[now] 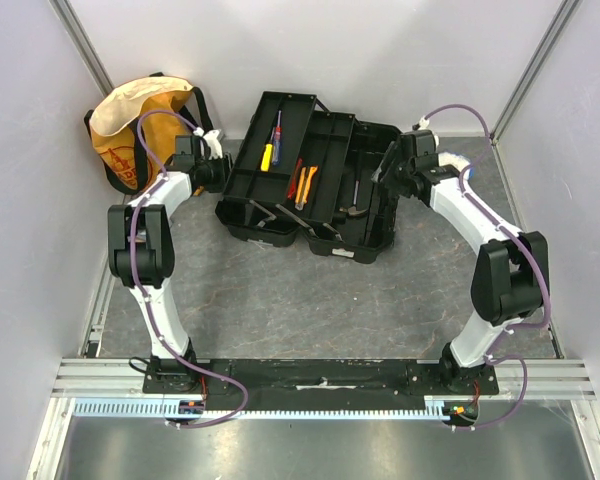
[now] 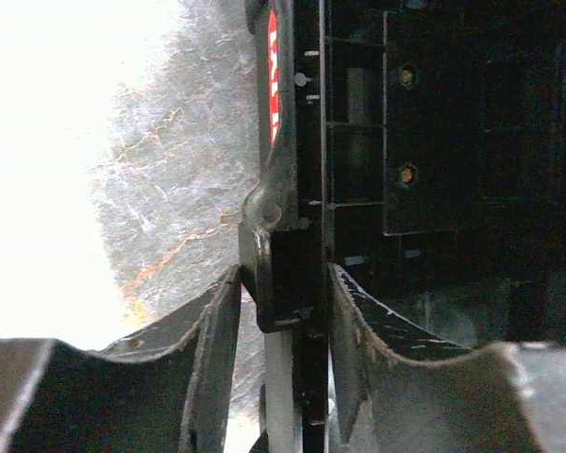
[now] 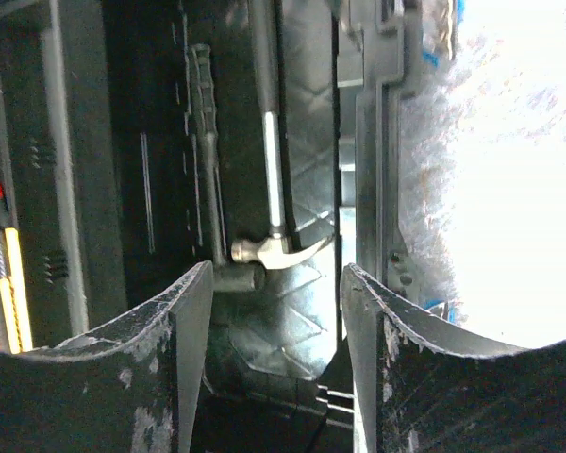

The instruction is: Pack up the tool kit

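The tool kit (image 1: 365,150) is a black plastic toolbox lying open at the back middle of the table. It holds a yellow screwdriver (image 1: 266,155), an orange utility knife and a hammer (image 1: 358,205). My left gripper (image 1: 223,172) is at its left edge. In the left wrist view the gripper (image 2: 283,311) is closing on a thin black wall (image 2: 302,236) that carries a red-white label (image 2: 273,75). My right gripper (image 1: 388,178) is at the kit's right side. In the right wrist view it (image 3: 276,283) is open and empty over the inside floor, near the hammer (image 3: 274,250).
A yellow-orange fabric bag (image 1: 130,130) with black straps stands at the back left, just behind the left arm. A grey marbled surface covers the table (image 1: 300,300). White walls close in the back and both sides.
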Motion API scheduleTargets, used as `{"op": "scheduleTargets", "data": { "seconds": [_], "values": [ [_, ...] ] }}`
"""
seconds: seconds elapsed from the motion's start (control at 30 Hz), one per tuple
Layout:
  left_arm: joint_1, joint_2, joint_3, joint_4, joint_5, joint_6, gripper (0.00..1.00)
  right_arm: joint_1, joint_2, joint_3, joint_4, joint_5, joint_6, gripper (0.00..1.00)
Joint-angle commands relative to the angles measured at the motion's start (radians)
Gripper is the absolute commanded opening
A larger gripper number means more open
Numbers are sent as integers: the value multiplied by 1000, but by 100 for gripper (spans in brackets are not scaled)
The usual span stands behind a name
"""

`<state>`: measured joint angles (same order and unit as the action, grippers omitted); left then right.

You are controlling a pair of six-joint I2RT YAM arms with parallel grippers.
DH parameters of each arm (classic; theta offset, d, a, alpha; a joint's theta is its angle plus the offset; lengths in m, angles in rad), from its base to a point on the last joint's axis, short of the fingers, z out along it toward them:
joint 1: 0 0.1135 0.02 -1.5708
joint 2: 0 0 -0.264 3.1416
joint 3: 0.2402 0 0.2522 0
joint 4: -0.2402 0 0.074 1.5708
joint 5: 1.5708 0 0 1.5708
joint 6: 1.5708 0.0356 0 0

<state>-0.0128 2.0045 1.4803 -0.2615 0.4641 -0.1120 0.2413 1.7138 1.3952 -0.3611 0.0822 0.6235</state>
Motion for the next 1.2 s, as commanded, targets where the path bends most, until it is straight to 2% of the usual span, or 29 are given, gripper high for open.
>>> {"op": "scheduleTargets", "data": {
  "seconds": [0.0, 0.13, 0.27, 0.57, 0.8, 0.9, 1.17],
  "values": [
    [-35, -7, 37, -8, -99, 74, 42, -13, -13, -38, 21, -76, -4, 62],
    [-50, -15, 37, -15, -153, 81, 26, -17, -28, -79, 21, -33, 12, 62],
    [-62, -21, 47, -28, -202, 83, 2, -19, -19, -87, 21, -51, -4, 63],
    [-62, -110, 78, -64, -347, 74, 2, -19, -77, -114, 24, -13, -24, 64],
    [-62, -207, 179, -139, -372, 106, 2, -36, -206, -139, 53, 48, -94, 68],
    [-65, -239, 204, -146, -364, 101, 2, -53, -188, -159, 51, 18, -116, 71],
    [-96, -289, 290, -182, -406, 110, 2, -65, -66, -232, 117, -206, -114, 70]
  ]
}}
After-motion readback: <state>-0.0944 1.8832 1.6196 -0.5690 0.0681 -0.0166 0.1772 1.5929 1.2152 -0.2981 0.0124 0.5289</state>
